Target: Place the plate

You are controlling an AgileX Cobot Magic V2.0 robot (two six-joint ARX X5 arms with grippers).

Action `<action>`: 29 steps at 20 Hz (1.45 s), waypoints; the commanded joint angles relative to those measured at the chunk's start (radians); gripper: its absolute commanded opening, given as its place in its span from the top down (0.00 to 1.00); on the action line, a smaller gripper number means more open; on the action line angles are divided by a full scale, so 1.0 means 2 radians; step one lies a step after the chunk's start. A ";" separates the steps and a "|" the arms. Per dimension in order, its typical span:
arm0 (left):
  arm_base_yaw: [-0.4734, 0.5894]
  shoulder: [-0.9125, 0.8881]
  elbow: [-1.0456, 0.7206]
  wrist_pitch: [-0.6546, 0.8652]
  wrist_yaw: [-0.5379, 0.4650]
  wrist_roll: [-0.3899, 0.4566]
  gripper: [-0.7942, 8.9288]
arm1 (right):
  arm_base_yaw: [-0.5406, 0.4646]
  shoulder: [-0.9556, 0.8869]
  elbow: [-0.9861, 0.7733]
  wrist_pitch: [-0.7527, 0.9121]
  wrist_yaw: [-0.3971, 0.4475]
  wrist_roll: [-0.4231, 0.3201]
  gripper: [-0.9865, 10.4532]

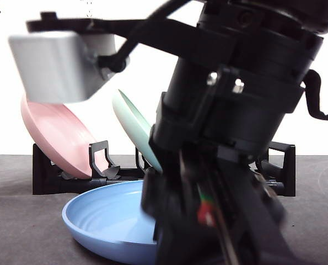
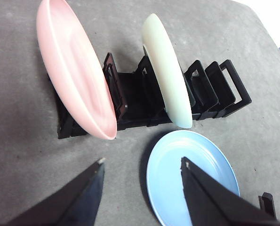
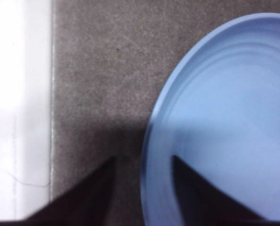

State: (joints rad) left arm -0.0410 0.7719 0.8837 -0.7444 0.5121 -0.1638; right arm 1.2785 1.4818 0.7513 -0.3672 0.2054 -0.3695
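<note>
1. Your right gripper has its fingers open, one on each side of the blue plate's rim.
2. The plate lies flat on the grey surface.
3. Your left gripper hangs open above, holding nothing.
4. Pink plate and green plate stand in the black rack.

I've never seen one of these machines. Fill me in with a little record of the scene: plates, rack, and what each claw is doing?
Blue plate: lying flat on the grey table, in front of the rack
Pink plate: standing tilted in the rack
Green plate: standing tilted in the rack, a few slots along
Rack: black, several slots free
Right gripper: low at the blue plate's rim, jaws open either side of the edge
Left gripper: raised above the table, open, holding nothing
</note>
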 commanded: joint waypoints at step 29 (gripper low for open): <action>-0.013 0.183 0.173 -0.037 -0.144 -0.023 0.66 | -0.457 -0.285 0.080 -0.198 -0.103 0.143 0.67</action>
State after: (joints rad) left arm -0.0647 1.1175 1.1950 -0.8238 0.2272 -0.2035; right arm 0.3595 0.9054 0.9081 -0.7723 0.0006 -0.0963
